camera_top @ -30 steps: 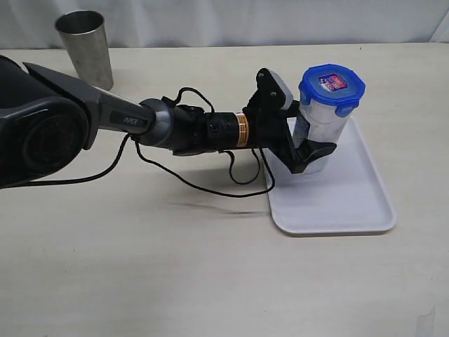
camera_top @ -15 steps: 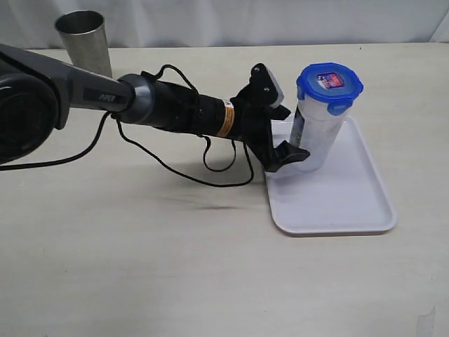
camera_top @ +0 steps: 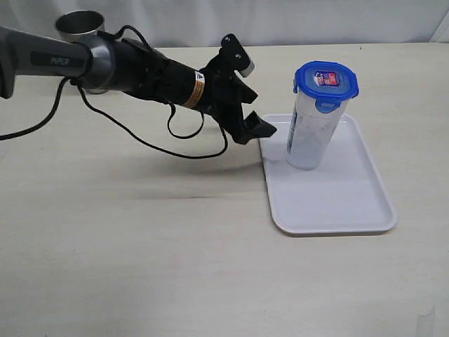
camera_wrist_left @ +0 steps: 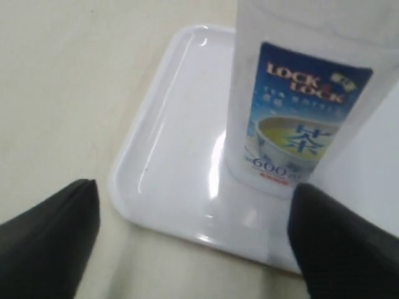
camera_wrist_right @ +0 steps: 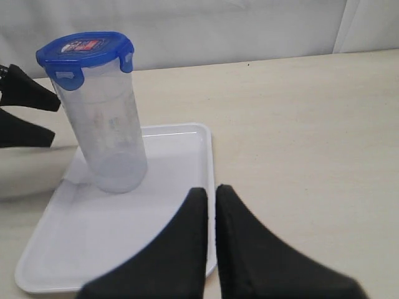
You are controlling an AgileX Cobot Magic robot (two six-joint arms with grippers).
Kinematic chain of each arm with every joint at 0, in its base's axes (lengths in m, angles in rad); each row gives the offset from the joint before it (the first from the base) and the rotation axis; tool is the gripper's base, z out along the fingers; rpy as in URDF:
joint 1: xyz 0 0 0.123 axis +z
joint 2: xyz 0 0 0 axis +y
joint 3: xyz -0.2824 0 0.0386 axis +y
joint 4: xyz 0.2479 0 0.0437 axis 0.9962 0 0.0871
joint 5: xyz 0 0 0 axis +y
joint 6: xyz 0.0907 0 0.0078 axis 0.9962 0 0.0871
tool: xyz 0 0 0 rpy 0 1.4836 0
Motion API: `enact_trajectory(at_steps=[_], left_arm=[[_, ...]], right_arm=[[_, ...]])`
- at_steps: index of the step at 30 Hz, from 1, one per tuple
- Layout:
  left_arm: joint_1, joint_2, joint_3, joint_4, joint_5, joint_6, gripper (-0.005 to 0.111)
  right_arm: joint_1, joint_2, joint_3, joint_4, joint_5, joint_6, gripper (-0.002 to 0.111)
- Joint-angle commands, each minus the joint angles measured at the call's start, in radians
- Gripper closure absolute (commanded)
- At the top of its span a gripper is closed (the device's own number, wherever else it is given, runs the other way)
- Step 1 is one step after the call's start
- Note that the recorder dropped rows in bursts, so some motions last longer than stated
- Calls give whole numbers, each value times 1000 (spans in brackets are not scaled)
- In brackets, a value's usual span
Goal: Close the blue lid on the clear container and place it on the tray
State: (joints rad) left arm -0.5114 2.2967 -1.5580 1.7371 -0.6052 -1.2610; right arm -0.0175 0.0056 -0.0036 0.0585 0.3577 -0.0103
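Clear container (camera_top: pixel 311 130), capped by blue lid (camera_top: pixel 326 79), upright on tray (camera_top: pixel 337 207), right of centre. Left gripper (camera_top: pixel 252 95) spread, empty, beside it; right gripper (camera_wrist_right: pixel 211 193) pressed together.

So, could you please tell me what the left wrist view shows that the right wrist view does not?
Only the left wrist view shows the printed label on the clear container legibly. Only the right wrist view shows the blue lid on top and the shut right gripper. Both show the container standing on the tray, and the open left gripper.
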Motion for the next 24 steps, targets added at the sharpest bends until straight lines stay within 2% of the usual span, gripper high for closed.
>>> enact_trajectory(at_steps=[1,5,6,11,16,24], left_arm=[[37,-95,37,7,35,-46,61],[73,-189,95,7,8,-52,102],[82,-217,117,7,8,-52,107],[105,-362,227,7,99,-78,107],[105,-554,374,6,314,-108,107],[105,-907,645,-87,580,-108,107]], right_arm=[[-3,-6,4,5,-12,4,104],[-3,-6,4,5,-12,4,104],[-3,-6,4,5,-12,4,104],[-3,-6,4,5,-12,4,104],[-3,-6,4,5,-12,4,104],[-3,-6,4,5,-12,4,104]])
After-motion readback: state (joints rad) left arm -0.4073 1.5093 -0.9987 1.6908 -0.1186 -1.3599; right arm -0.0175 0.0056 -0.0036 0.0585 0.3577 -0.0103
